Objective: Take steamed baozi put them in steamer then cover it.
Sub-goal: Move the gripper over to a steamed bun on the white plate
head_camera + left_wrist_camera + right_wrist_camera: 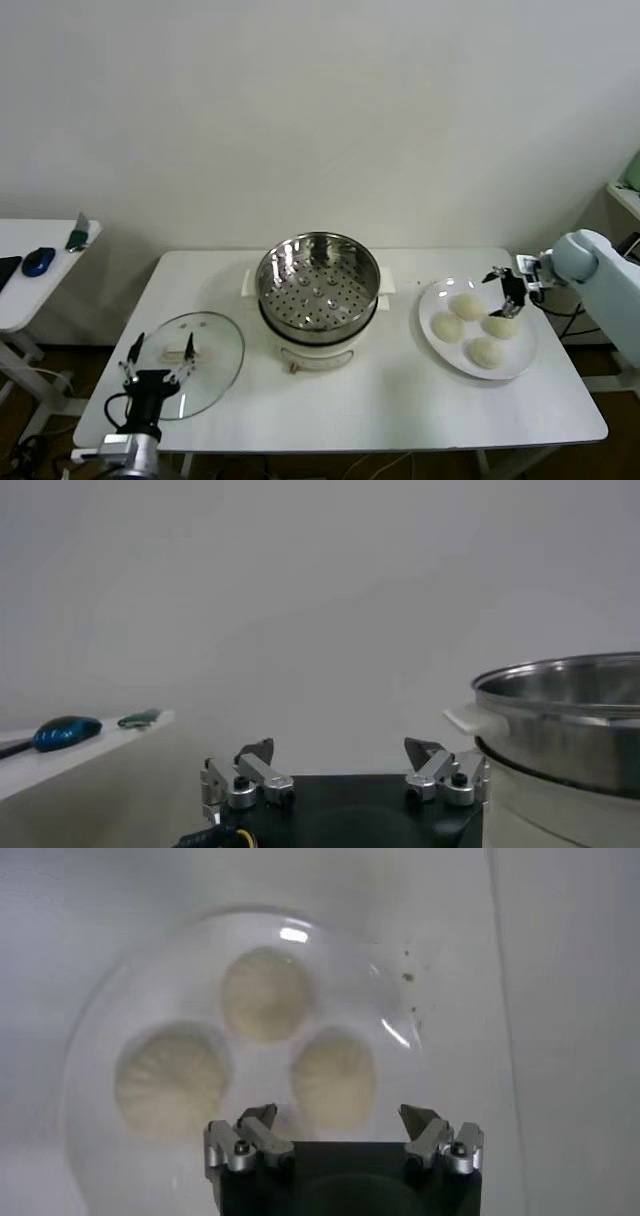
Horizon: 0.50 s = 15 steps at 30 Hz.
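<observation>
Several cream-white steamed baozi lie on a white plate at the table's right. My right gripper hovers open over the plate's far edge. In the right wrist view three baozi show ahead of the open right gripper, with nothing between its fingers. The shiny steamer stands uncovered and empty at the table's middle, and also shows at the side of the left wrist view as the steamer. The glass cover lies flat at the front left. My left gripper stands open at the cover's near edge, holding nothing.
The steamer sits on a white pot base. A side table at the left carries a blue mouse and a small green thing. The right arm reaches in from the right edge.
</observation>
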### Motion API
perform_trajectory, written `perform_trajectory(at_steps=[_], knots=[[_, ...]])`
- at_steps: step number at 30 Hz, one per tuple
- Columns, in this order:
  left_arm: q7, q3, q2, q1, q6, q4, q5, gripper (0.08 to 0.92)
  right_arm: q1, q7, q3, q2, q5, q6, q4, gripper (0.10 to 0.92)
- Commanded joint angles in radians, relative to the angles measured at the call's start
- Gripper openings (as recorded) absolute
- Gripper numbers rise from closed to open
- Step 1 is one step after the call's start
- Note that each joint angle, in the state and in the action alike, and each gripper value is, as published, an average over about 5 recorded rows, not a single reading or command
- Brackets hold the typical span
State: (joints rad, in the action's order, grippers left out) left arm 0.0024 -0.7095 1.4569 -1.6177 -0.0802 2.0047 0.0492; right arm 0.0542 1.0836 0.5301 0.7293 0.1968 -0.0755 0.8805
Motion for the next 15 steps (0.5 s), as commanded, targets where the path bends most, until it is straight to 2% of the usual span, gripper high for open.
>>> perform_trajectory(at_steps=[1,15], knots=[[-0.001,-0.001,-0.004,0.007,0.007,-0.003,0.001,0.823,-0.198,0.057,0.233,0.133,0.066,-0.046,-0.245,0.823],[-0.005,-0.015,-0.014,0.005,0.010,-0.010,0.002,0.823,-0.140,0.047,0.109,0.303,0.144,-0.079,-0.443,0.823]])
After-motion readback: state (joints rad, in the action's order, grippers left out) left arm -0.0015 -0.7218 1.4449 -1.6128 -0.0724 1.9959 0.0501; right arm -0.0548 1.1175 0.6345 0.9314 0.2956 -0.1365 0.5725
